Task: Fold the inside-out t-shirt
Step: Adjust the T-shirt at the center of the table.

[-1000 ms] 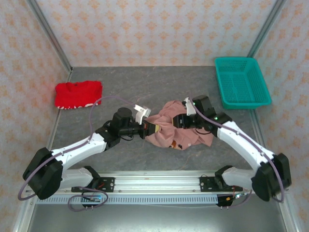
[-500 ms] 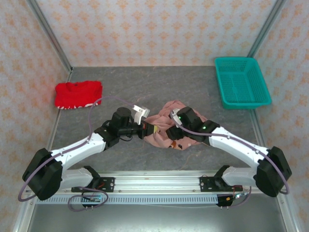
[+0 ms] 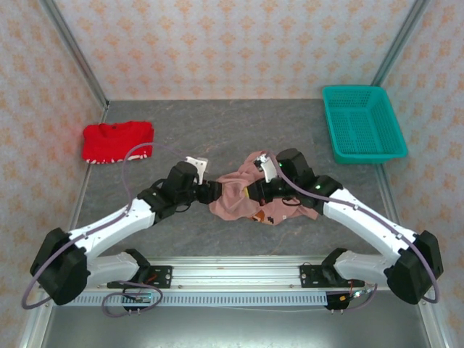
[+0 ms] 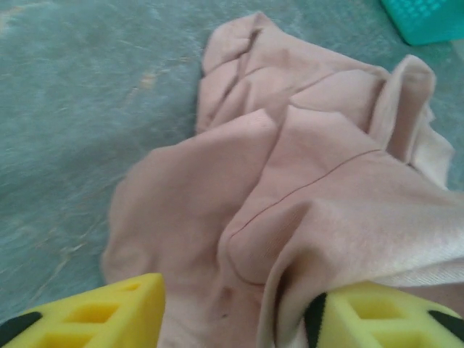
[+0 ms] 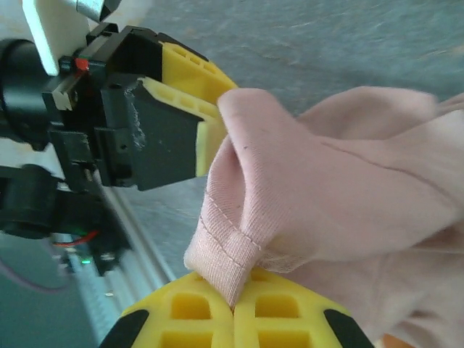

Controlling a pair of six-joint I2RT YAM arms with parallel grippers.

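Note:
The inside-out t-shirt (image 3: 239, 201) lies crumpled, salmon pink, at the middle of the grey table. My left gripper (image 3: 211, 193) is at its left edge. In the left wrist view this gripper (image 4: 235, 319) is open, its yellow fingers wide apart, and a fold of the t-shirt (image 4: 290, 167) lies between them. My right gripper (image 3: 254, 191) reaches into the bunch from the right. In the right wrist view the right gripper (image 5: 233, 308) is shut on a stitched hem of the t-shirt (image 5: 348, 196), and the left gripper's fingers (image 5: 190, 69) stand close behind that hem.
A bright red garment (image 3: 116, 141) lies at the back left. A teal basket (image 3: 362, 123) stands at the back right. The arms' mounting rail (image 3: 232, 272) runs along the near edge. Patterned walls close in the table on three sides.
My left gripper has opened and let go of the cloth. My right gripper has swung left across the shirt and shut on a hem beside the left fingers.

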